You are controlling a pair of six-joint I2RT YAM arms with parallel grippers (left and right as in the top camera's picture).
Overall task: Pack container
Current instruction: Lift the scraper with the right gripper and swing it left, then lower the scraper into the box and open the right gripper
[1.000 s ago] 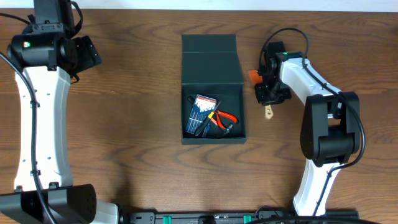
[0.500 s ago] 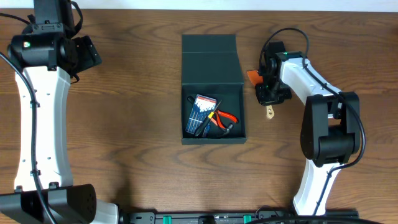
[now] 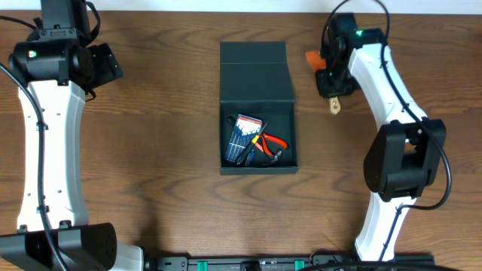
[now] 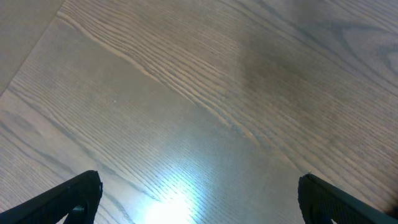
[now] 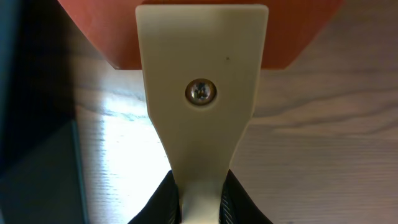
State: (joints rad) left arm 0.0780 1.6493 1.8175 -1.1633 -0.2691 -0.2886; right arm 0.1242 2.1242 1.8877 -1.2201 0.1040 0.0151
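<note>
Wooden table (image 3: 166,150): right gripper (image 5: 201,200) clamps scraper (image 5: 202,56), left gripper (image 4: 199,194) gapes empty. Container (image 3: 256,75), left of the clamping gripper: probably light, stiff cardboard; grip a wall.

right wrist view: the tool (image 5: 202,93) runs off the top edge, its orange blade cropped; my right gripper (image 5: 200,208) shows only two finger edges at the bottom. left wrist view: my left gripper (image 4: 199,208) is cropped to two fingertips. overhead: the dark items beside the pliers (image 3: 273,141) in the container (image 3: 256,75) are too small for me to name
</note>
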